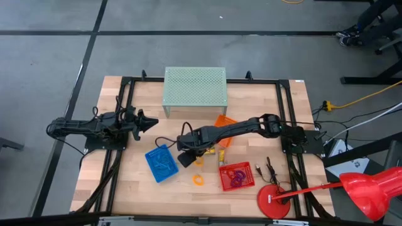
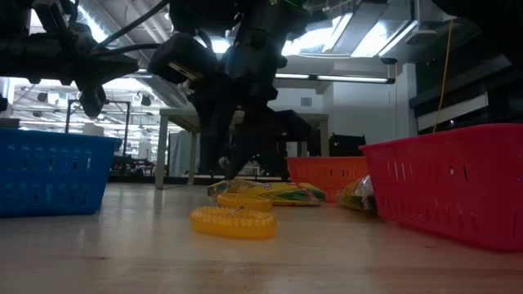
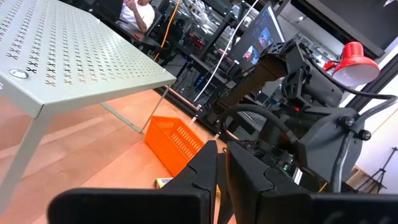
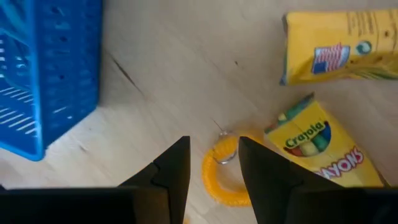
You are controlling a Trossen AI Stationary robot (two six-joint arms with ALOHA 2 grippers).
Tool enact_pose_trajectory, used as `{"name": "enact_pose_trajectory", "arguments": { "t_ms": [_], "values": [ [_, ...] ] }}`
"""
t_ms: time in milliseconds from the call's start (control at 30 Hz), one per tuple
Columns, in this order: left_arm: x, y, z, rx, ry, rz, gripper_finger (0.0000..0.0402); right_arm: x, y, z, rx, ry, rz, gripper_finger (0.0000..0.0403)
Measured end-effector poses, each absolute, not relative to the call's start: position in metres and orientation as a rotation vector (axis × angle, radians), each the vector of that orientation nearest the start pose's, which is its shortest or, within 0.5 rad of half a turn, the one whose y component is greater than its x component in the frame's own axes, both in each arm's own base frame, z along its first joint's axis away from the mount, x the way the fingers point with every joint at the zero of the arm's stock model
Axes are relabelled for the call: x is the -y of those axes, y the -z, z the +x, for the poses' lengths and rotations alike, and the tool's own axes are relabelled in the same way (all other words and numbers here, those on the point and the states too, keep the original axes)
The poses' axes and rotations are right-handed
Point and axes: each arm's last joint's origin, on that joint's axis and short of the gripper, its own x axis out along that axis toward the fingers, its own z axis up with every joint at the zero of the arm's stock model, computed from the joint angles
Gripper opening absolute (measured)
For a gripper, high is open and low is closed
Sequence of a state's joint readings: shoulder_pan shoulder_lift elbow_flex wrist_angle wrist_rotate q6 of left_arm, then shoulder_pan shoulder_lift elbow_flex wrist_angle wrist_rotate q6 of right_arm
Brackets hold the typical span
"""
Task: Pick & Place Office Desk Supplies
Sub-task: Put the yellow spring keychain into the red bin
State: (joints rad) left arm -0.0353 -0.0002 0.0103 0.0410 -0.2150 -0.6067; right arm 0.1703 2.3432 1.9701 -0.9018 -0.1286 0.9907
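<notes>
While I watch the rt wrist cam, the right tool (image 4: 214,171) hangs low over the surface (image 1: 125,182) w/ fingers parted, straddling an orange loop (image 4: 222,171) that has a small metal ring on it; I can't tell if the pads touch it, and nothing is clamped. Left tool (image 3: 221,177) is clenched, nearly shut, holding nothing, parked at the left side by the pale green stand (image 1: 195,86).

Containers: blue basket (image 1: 161,162) sits just left of the right tool, thin blue loops inside. Red basket (image 1: 237,176) holds purple loops. Orange basket (image 1: 225,129) lies behind the right arm; contents hidden from me.

A second yellow-orange loop (image 1: 198,180) lies loose betw. the blue and red baskets. In the low cam, two such loops (image 2: 234,220) lie in front of the boxes.

Writing: yellow box (image 4: 320,146) beside the loop reads "Crayola"; another yellow box (image 4: 339,46) lies just beyond, print too small to read.
</notes>
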Motion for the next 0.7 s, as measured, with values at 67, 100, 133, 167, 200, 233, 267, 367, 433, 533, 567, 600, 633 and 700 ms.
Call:
{"name": "enact_pose_trajectory", "arguments": {
  "t_ms": [67,100,133,167,200,233,267,367,433,533,567,600,633,700],
  "values": [
    [-0.003,-0.171,0.096,0.104,-0.159,-0.611,0.0031,-0.085,-0.167,0.474,-1.300,0.409,0.829,0.0139],
    [-0.003,-0.171,0.096,0.104,-0.159,-0.611,0.0031,-0.085,-0.167,0.474,-1.305,0.409,0.836,0.0139],
    [-0.003,-0.171,0.096,0.104,-0.159,-0.611,0.0031,-0.085,-0.167,0.474,-1.308,0.404,0.843,0.0139],
    [-0.003,-0.171,0.096,0.104,-0.159,-0.611,0.0031,-0.086,-0.167,0.474,-1.312,0.398,0.851,0.0139],
    [-0.003,-0.171,0.096,0.104,-0.159,-0.611,0.0031,-0.086,-0.167,0.473,-1.318,0.399,0.858,0.0139],
    [-0.003,-0.171,0.096,0.104,-0.159,-0.611,0.0031,-0.087,-0.167,0.473,-1.326,0.398,0.861,0.0139],
    [-0.003,-0.171,0.096,0.104,-0.159,-0.611,0.0031,-0.088,-0.165,0.472,-1.331,0.400,0.863,0.0139],
    [-0.003,-0.171,0.096,0.104,-0.159,-0.611,0.0031,-0.090,-0.160,0.471,-1.358,0.405,0.865,0.0139],
    [-0.003,-0.171,0.096,0.104,-0.159,-0.611,0.0031,-0.091,-0.154,0.473,-1.366,0.396,0.875,0.0139],
    [-0.003,-0.171,0.096,0.104,-0.159,-0.611,0.0031,-0.091,-0.151,0.473,-1.375,0.400,0.872,0.0139],
    [-0.003,-0.171,0.096,0.104,-0.159,-0.611,0.0031,-0.090,-0.151,0.474,-1.364,0.399,0.871,0.0139],
    [-0.003,-0.171,0.096,0.104,-0.159,-0.611,0.0031,-0.090,-0.151,0.475,-1.354,0.403,0.866,0.0137],
    [-0.003,-0.171,0.096,0.104,-0.159,-0.611,0.0031,-0.090,-0.151,0.475,-1.353,0.407,0.861,0.0134],
    [-0.003,-0.171,0.096,0.104,-0.159,-0.611,0.0031,-0.088,-0.149,0.475,-1.359,0.408,0.853,0.0121]
  ]
}}
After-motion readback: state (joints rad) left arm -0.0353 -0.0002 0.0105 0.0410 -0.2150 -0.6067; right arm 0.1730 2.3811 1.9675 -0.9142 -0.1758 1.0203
